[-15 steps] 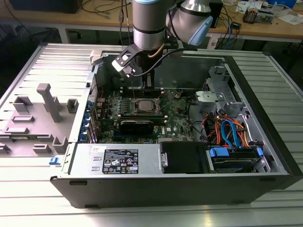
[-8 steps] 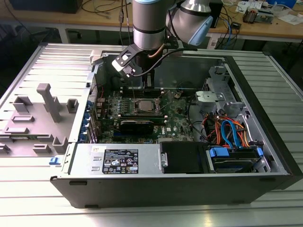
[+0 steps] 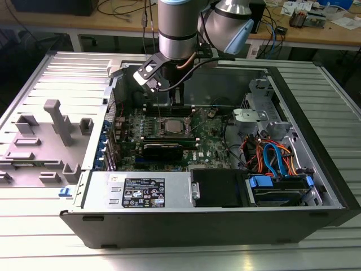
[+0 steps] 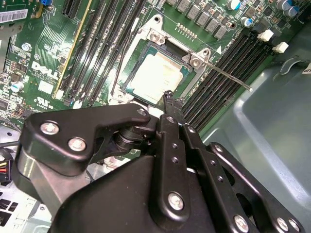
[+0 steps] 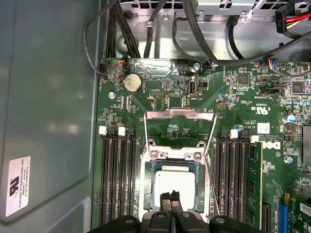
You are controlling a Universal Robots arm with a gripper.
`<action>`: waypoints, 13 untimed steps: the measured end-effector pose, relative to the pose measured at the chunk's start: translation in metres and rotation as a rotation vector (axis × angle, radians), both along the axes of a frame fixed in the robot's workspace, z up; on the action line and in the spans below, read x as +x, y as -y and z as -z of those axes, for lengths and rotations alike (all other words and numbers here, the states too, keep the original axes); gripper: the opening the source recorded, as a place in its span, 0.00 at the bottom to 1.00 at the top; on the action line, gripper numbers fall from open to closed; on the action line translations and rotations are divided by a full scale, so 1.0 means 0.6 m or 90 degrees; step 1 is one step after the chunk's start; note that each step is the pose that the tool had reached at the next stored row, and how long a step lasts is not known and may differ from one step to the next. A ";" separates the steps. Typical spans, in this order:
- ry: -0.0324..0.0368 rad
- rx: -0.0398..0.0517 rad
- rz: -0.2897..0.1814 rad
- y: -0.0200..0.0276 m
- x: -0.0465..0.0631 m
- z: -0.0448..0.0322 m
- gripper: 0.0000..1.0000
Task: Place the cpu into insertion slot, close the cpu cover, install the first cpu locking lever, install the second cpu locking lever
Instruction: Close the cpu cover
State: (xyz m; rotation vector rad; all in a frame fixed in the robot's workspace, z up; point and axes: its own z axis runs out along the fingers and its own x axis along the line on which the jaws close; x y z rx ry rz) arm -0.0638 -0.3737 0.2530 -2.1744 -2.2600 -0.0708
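Note:
The cpu (image 5: 175, 180), a small square chip with a silver-grey top, lies flat in the insertion slot (image 5: 153, 170) on the green board; it also shows in the second wrist view (image 4: 156, 75) and the exterior view (image 3: 171, 127). The cpu cover (image 5: 180, 114) is swung open and stands up from its hinge, off the chip. A thin locking lever (image 4: 228, 75) sticks out sideways from the socket. My gripper (image 5: 170, 198) hangs just above the chip's near edge, shut, with nothing between the fingertips (image 4: 168, 97). In the exterior view my gripper (image 3: 176, 101) is over the socket.
Long black memory slots (image 5: 116, 179) flank the socket on both sides. A coin battery (image 5: 131, 83) and black cables (image 5: 121, 29) lie beyond the cover. The case holds a power supply (image 3: 141, 191) and a drive bay with blue cables (image 3: 276, 164). The grey case wall (image 5: 48, 97) is close.

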 end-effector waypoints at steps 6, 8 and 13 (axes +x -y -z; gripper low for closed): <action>0.0002 0.0001 0.000 -0.0002 0.000 -0.017 0.11; 0.0003 0.0002 0.000 -0.0002 0.000 -0.020 0.11; 0.0001 0.0000 0.000 -0.0001 0.002 -0.021 0.11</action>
